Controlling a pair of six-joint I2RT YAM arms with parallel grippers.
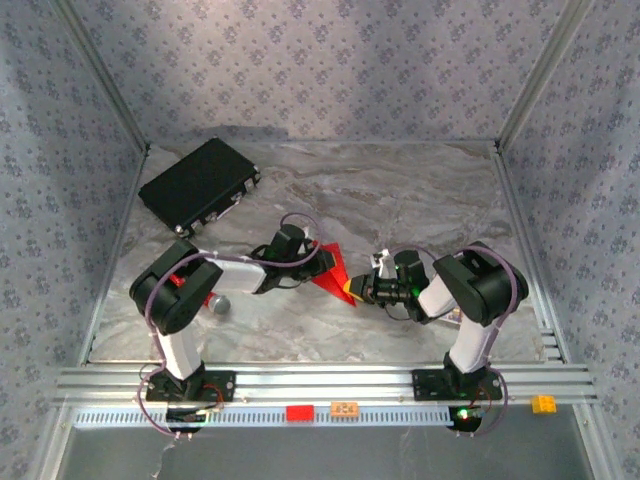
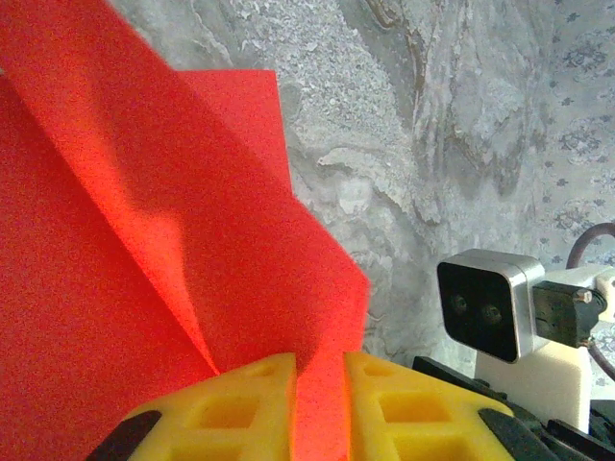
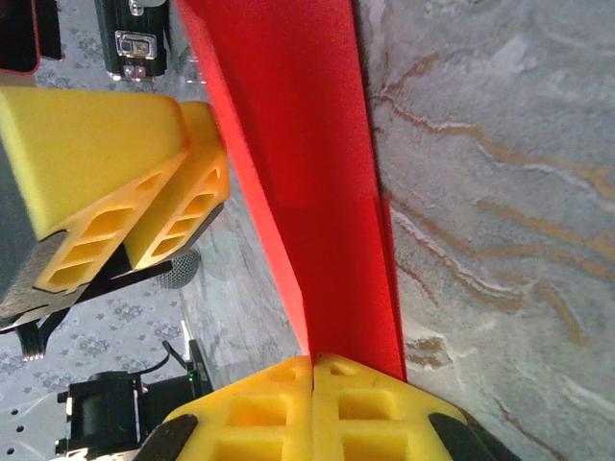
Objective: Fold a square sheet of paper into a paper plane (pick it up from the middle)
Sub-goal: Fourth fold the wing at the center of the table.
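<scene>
- Square sheet of paper [image 1: 330, 268]: matte bright-red, creased into a wedge, at the centre of the marbled grey tabletop [image 1: 400, 190].
- Left fingers [image 2: 274, 394], yellow blocks, stand parted over it at 9 o'clock.
- Right fingers [image 3: 288, 408], closed tight, clamp its 3 o'clock end.

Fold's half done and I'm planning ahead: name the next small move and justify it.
Probably lower the red paper onto the table and press its crease flat: only the right pincer pinches the wedge, whose layers splay open.

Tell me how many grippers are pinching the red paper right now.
1. The left gripper stands parted over the red paper at the left, the right gripper pinches it from the right, both mid-table.
</scene>
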